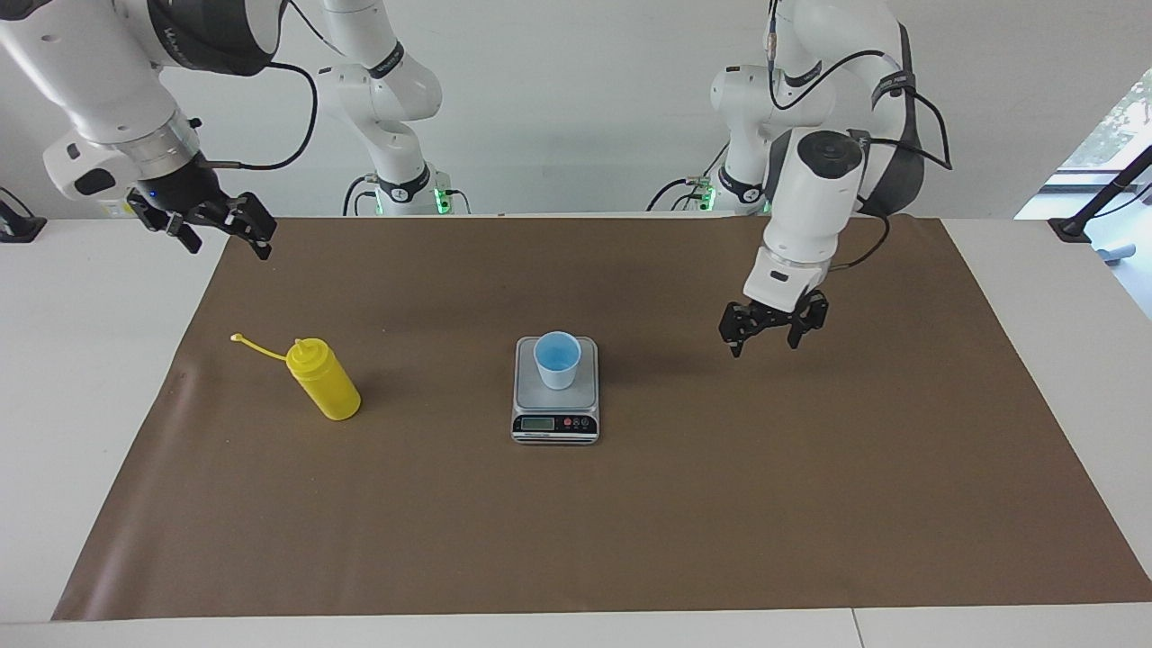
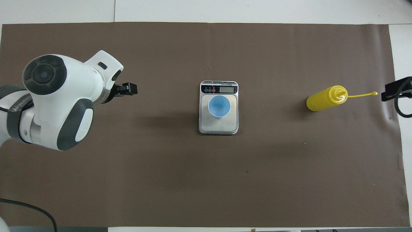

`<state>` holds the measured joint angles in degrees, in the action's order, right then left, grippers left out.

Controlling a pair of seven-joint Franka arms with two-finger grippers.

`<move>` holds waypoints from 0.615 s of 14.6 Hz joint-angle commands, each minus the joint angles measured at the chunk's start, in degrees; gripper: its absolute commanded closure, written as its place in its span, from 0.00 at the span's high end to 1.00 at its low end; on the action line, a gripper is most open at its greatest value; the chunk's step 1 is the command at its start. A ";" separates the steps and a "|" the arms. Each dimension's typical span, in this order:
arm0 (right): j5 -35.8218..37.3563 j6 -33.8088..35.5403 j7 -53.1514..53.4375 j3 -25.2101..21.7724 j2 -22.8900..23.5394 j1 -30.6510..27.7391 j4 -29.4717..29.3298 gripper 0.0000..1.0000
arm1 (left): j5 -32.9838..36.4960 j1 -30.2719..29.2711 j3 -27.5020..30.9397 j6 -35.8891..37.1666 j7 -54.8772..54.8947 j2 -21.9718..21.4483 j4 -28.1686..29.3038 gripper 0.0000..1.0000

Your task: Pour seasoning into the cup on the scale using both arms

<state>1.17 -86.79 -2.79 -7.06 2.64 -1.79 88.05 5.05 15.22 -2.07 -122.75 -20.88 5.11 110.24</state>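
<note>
White table (image 1: 72,378) w/ brown mat (image 1: 630,504) covering most of top; bare white strips at both ends and along edges. Plain white wall (image 1: 558,99) at back. Window (image 1: 1111,135) at one side, greenery outside, daylight coming in. Black clamp mount (image 1: 1093,211) on table corner by window.

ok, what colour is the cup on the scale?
Light blue cup, brighter blue inside; the overhead view shows it best.
</note>
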 commanded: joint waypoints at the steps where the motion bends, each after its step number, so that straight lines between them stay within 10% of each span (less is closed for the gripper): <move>1: -5.28 4.86 -8.17 -1.91 9.98 -6.35 -10.93 1.00 | -1.00 -4.40 -0.66 2.51 7.06 -3.17 0.86 1.00; 9: -26.10 8.57 -1.11 -2.00 20.47 -19.29 -19.24 1.00 | -4.52 -10.82 -0.22 21.75 19.03 -3.79 -14.15 1.00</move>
<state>-20.34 -80.62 -9.15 -9.33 22.93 -19.58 70.78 1.80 5.57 -1.96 -105.78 -4.48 0.73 100.28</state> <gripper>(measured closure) 0.000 0.000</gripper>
